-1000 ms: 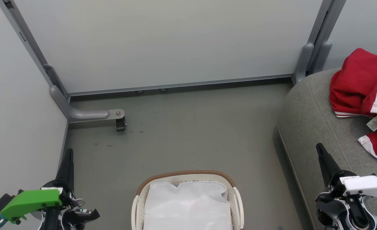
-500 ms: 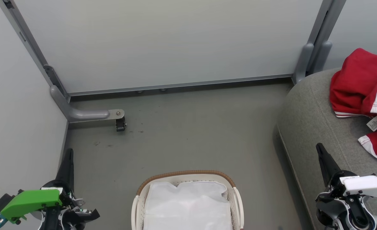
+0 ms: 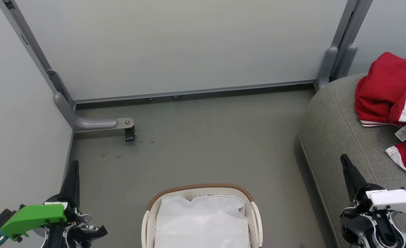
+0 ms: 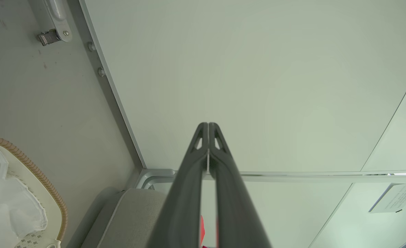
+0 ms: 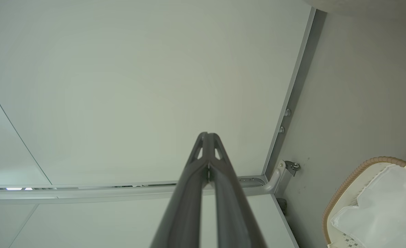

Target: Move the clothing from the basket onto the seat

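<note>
The red clothing [image 3: 392,100] with white panels, hems and a small tag lies bunched on the grey seat [image 3: 333,137] at the right. The white basket [image 3: 199,188] with its brown woven rim stands on the floor at bottom centre, and a plain white cloth [image 3: 203,220] covers its inside. My left gripper [image 3: 74,165] is shut and holds nothing at the lower left, well left of the basket. My right gripper [image 3: 344,160] is shut and holds nothing over the seat's front edge. Both wrist views show fingertips pressed together, the left gripper [image 4: 208,124] and the right gripper [image 5: 207,134].
Pale partition panels [image 3: 175,44] wall off the back and left. A grey metal foot with a small caster [image 3: 130,133] sticks out over the floor at the left. Bare grey floor [image 3: 206,137] lies between the basket and the panels.
</note>
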You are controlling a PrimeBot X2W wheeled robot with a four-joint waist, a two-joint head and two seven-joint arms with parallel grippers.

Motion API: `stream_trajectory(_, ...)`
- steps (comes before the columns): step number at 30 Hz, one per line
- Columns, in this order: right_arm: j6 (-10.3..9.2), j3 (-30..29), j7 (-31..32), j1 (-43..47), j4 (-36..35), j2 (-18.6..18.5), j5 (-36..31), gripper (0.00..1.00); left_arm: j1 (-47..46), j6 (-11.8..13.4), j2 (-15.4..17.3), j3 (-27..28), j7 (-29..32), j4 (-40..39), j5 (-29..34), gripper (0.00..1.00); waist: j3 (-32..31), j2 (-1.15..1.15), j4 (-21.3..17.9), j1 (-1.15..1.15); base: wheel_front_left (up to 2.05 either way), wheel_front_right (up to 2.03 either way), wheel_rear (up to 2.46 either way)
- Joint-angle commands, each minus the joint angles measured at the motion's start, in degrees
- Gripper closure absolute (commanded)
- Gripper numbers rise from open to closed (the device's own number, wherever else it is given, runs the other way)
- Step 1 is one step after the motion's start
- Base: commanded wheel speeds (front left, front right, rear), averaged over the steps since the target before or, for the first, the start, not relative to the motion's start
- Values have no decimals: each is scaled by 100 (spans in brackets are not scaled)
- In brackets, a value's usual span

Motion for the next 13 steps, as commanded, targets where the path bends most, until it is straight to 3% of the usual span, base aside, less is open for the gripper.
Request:
stream_trajectory(1, 0, -9, 18, -48, -24, -34, 20, 100, -62, -34, -3, 6, 15, -11, -30, 100, 0, 0, 0, 0, 0, 0, 0)
stream_trajectory(13, 0, -9, 18, -48, -23, -34, 21, 100, -62, -34, -3, 5, 15, -11, -31, 100, 0, 0, 0, 0, 0, 0, 0)
